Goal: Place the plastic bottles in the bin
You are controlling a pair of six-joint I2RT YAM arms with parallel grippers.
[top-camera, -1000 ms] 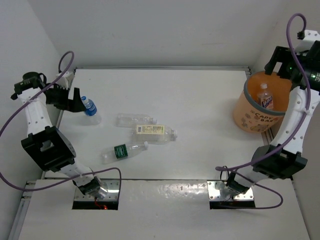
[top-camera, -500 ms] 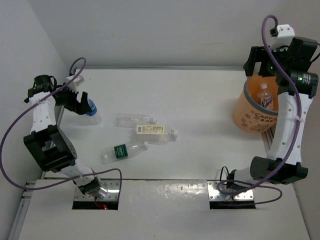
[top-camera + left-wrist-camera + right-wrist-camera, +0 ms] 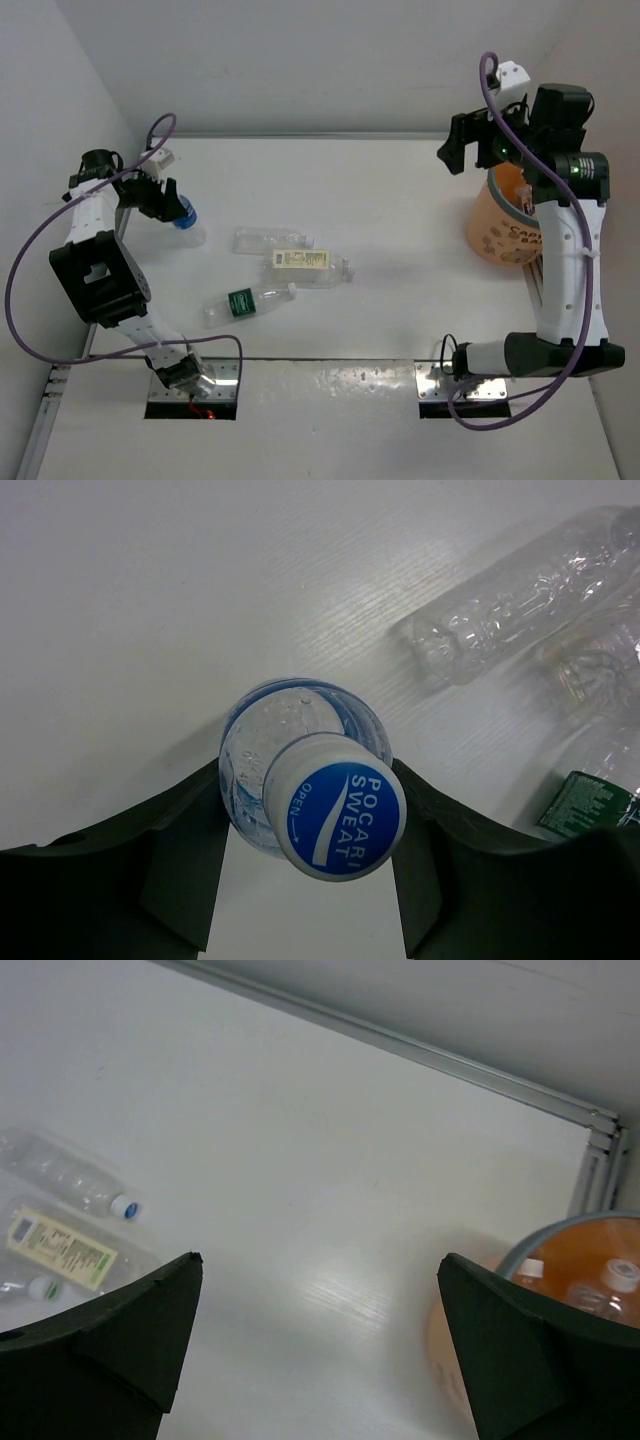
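Top view: left claw [image 3: 174, 206] clenched on upright blue-capped bottle [image 3: 190, 230], well left of bin [image 3: 490, 240]; three bottles [image 3: 305, 262] lay on desk [image 3: 400, 220] between.
Left wrist: fingers [image 3: 180, 860] touched its sides.
Right wrist: right claw [image 3: 320, 1258] released, empty, near bin holding two bottles [image 3: 620, 1276].

— Apart from the job itself, what's on your screens?

— From overhead I see a white table [image 3: 400, 230], matt with a faint wood-like grain in my left wrist feed. A pale back wall [image 3: 320, 60] and a left wall [image 3: 40, 80] box it in.

— Any trim?

— A silvery metal rail [image 3: 320, 135] runs along the table's far edge, where it meets the back wall. Nearest me is a glossier white front panel [image 3: 330, 430], with two shiny metal plates, one left [image 3: 228, 374] and one right [image 3: 428, 378].
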